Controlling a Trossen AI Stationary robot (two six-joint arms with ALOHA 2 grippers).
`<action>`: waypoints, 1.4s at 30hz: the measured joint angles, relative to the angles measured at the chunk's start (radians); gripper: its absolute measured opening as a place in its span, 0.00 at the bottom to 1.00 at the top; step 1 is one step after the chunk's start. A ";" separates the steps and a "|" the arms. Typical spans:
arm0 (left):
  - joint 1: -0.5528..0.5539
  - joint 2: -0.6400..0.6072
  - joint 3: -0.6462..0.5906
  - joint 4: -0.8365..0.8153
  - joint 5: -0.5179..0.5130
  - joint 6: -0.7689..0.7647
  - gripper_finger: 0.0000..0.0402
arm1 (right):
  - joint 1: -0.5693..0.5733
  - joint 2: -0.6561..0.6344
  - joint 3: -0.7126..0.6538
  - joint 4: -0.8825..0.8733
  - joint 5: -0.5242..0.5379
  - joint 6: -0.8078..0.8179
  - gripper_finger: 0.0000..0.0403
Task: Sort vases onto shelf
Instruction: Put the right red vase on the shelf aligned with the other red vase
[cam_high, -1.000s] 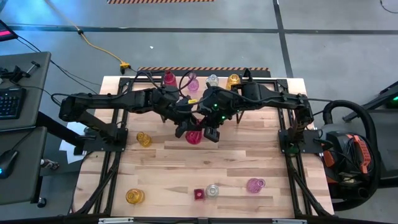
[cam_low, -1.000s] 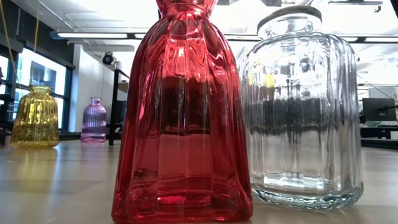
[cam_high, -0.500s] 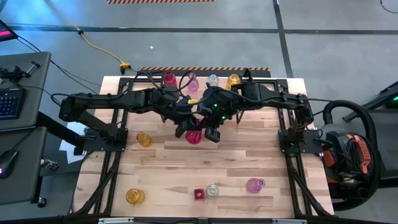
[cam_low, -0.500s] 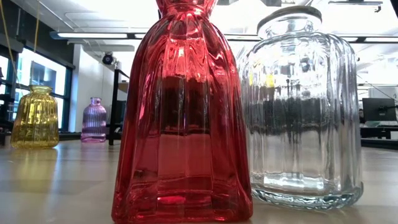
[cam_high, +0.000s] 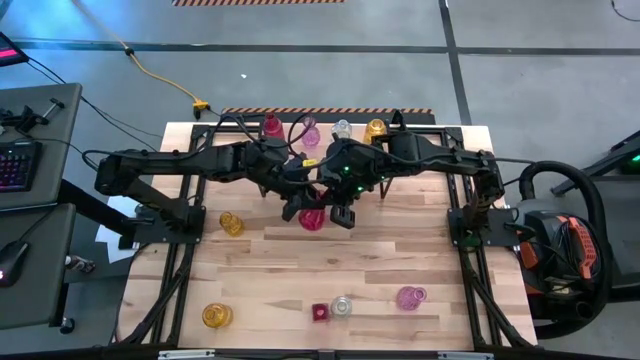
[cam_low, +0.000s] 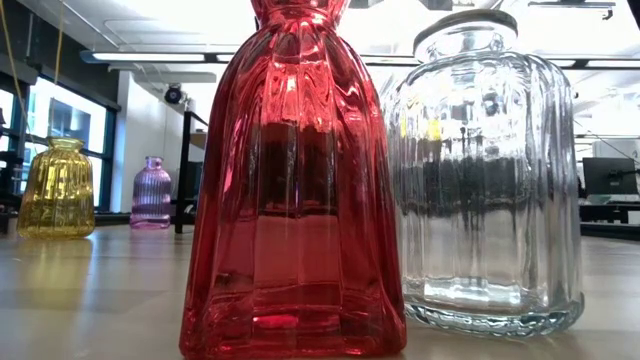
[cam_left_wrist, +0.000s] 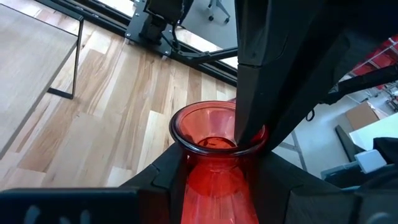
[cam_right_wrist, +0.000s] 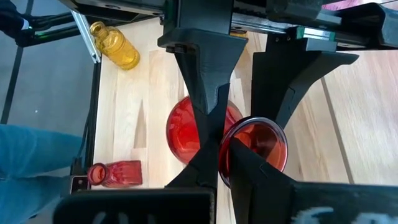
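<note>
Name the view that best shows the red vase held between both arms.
The left wrist view: the red vase fills it, rim clear, left claw gripping its neck. The right wrist view shows its mouth; the high view a small patch. The low view cannot place it.

four vases (cam_high: 322, 128) behind, on shelf (cam_high: 400, 114) — others (cam_high: 341, 307) in front

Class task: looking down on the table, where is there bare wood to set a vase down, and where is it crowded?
Free: the table between the grippers' red vase and the front row; also right of it. Crowded: the shelf row and under both arms.
</note>
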 joint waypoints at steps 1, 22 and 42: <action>0.000 0.000 0.000 0.000 -0.001 0.005 0.30 | 0.000 0.000 0.000 -0.002 0.000 0.000 0.00; 0.000 -0.003 0.002 -0.036 -0.004 0.020 0.30 | 0.008 0.000 0.000 0.015 0.056 -0.125 0.00; -0.001 0.001 -0.002 -0.091 -0.017 0.045 0.30 | -0.005 -0.003 0.003 0.002 0.063 -0.186 0.00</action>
